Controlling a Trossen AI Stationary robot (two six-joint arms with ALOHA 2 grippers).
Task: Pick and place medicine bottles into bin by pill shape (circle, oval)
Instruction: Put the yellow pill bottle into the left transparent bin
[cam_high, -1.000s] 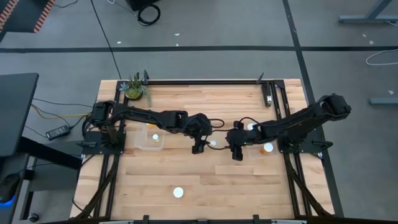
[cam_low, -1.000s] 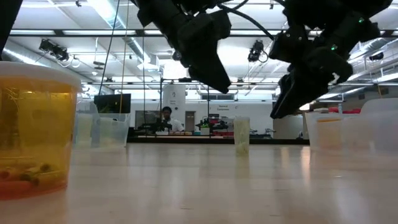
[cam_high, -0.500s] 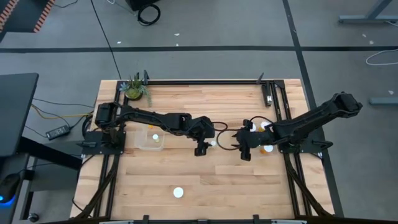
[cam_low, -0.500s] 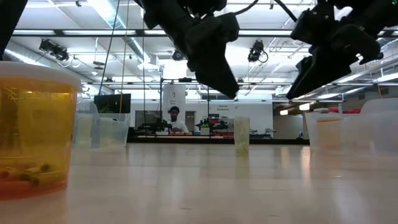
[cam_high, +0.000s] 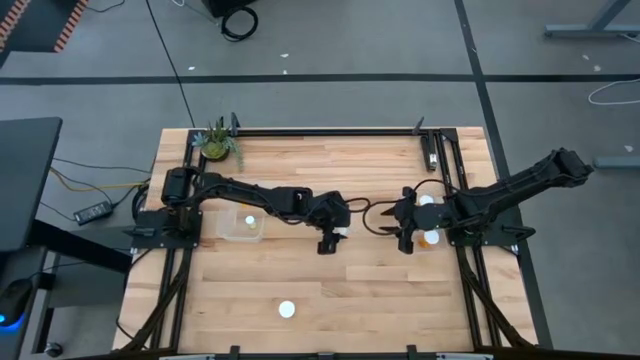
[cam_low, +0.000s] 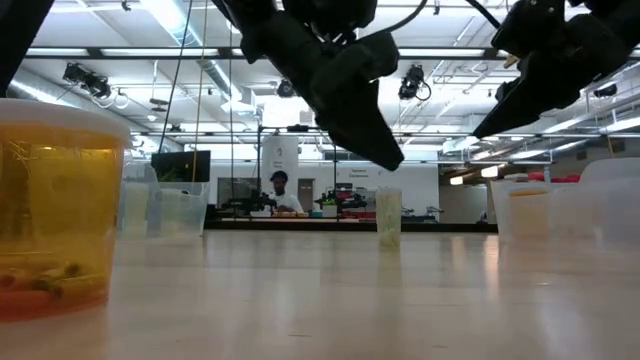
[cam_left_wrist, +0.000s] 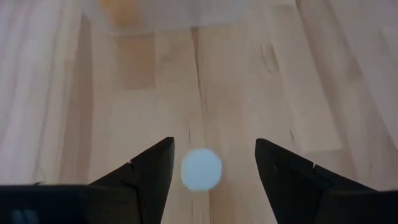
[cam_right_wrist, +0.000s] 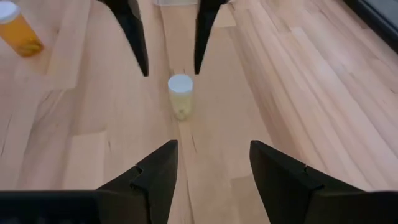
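A small medicine bottle (cam_right_wrist: 180, 94) with a white cap and a pale body stands upright on the table's middle (cam_high: 341, 231). My left gripper (cam_left_wrist: 212, 142) hangs open just above it, pointing slantwise down. One finger stands on each side of the cap (cam_left_wrist: 201, 169), with gaps showing on both sides. My right gripper (cam_right_wrist: 212, 144) is open and holds nothing. It hangs to the bottle's right (cam_high: 403, 240), clear of the table. In the low view the bottle (cam_low: 388, 217) stands below the left gripper (cam_low: 385, 160).
A clear bin (cam_high: 242, 224) at the left holds a white-capped bottle. By the right arm's base sit a clear bin (cam_high: 425, 210) and an amber bottle (cam_high: 432, 238). Another bottle (cam_high: 287, 310) stands near the front edge. A potted plant (cam_high: 216, 143) is at the far left corner.
My right gripper has drawn back toward the table's right edge and risen, staying open. My left gripper has sunk and moved a little to the right, closer over the small bottle, which has kept its place.
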